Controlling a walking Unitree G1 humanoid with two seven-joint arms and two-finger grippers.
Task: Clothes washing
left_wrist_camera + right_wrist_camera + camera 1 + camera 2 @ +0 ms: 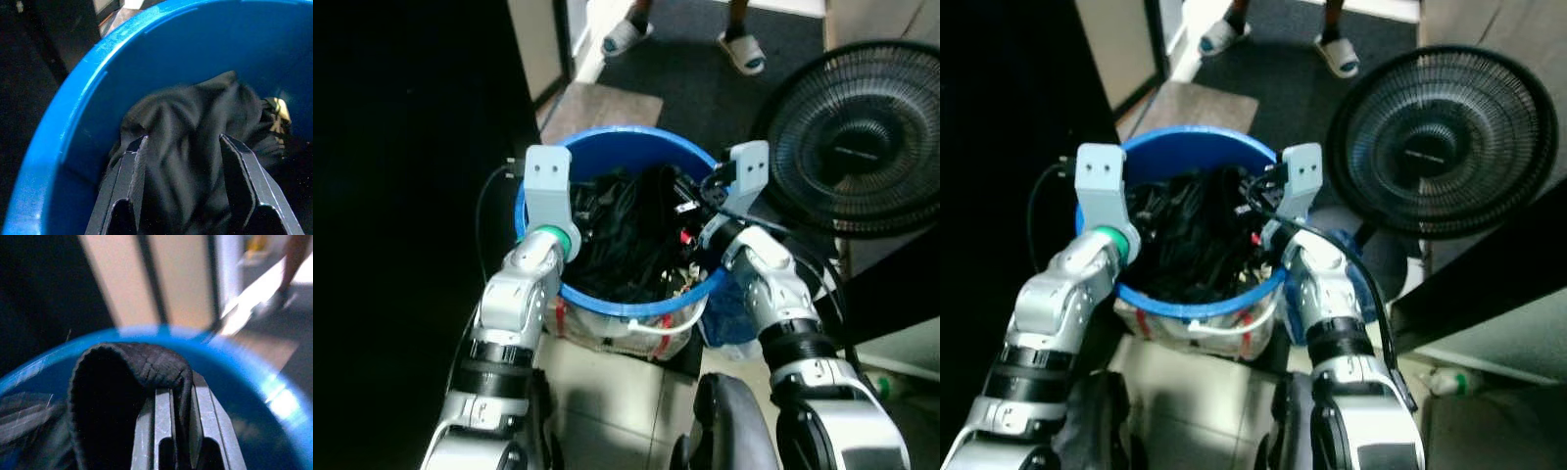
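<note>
My right claw (178, 396) is clenched on a fold of black cloth (132, 367); my left claw (188, 186) is spread over the pile. The cloth may snag in the blue bucket (607, 147) and slip.

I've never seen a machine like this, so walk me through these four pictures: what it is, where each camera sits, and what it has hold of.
This is a humanoid robot with two silver arms, each ending in a two-fingered claw. The two wide pictures come from cameras in its head, looking down. They show a blue bucket full of dark clothes on a tiled floor, a black fan to its right, and a person's sandalled feet beyond. The other two pictures come from cameras on the wrists. The left claw is open, its fingers spread over the clothes inside the bucket. The right claw is shut on a fold of dark fabric above the bucket's rim.
</note>
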